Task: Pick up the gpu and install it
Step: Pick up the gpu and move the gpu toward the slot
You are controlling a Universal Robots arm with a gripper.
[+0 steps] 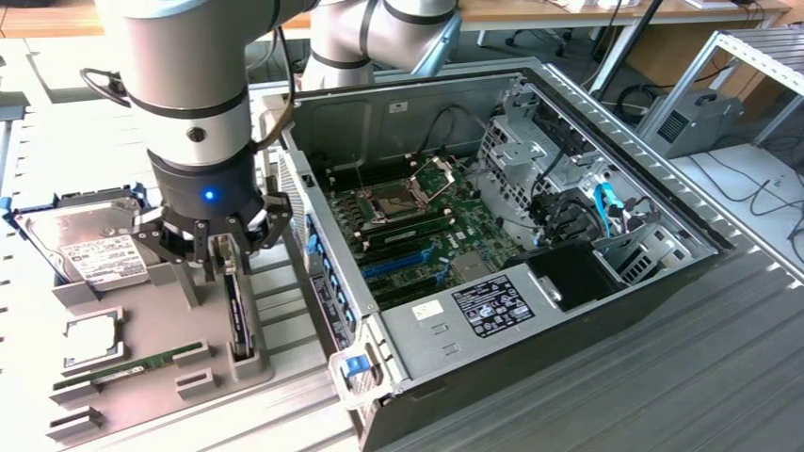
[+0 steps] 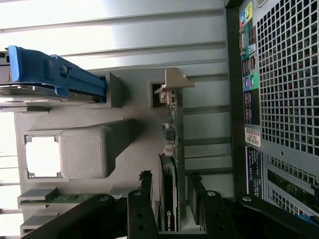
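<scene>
We see the arm [image 1: 188,104] reaching down over a grey fixture tray [image 1: 151,330] that sits on the bench [image 1: 653,395], at the exterior view's left of the open computer case [image 1: 434,320]. The gpu [image 1: 239,320] stands on its long edge in a slot of that tray, just beside the case's outer wall and not yet in the case.

The jaws straddle the upper end of the card, one on each flat side. In the wrist view we make out a thin gap between each of them and the gpu [image 2: 169,194], so we read the jaws as released and spread around the card, not pressing it. The card's silver bracket [image 2: 172,82] sits at the far end from the jaws, resting in a tray notch.

On the same tray we note a hard drive [image 1: 94,250] with a white label, held in a blue carrier [image 2: 50,74], and a narrow green memory stick [image 1: 132,367] lying nearer the tray's front. Inside the case the motherboard [image 1: 427,226] lies exposed, its blue slots unoccupied.
</scene>
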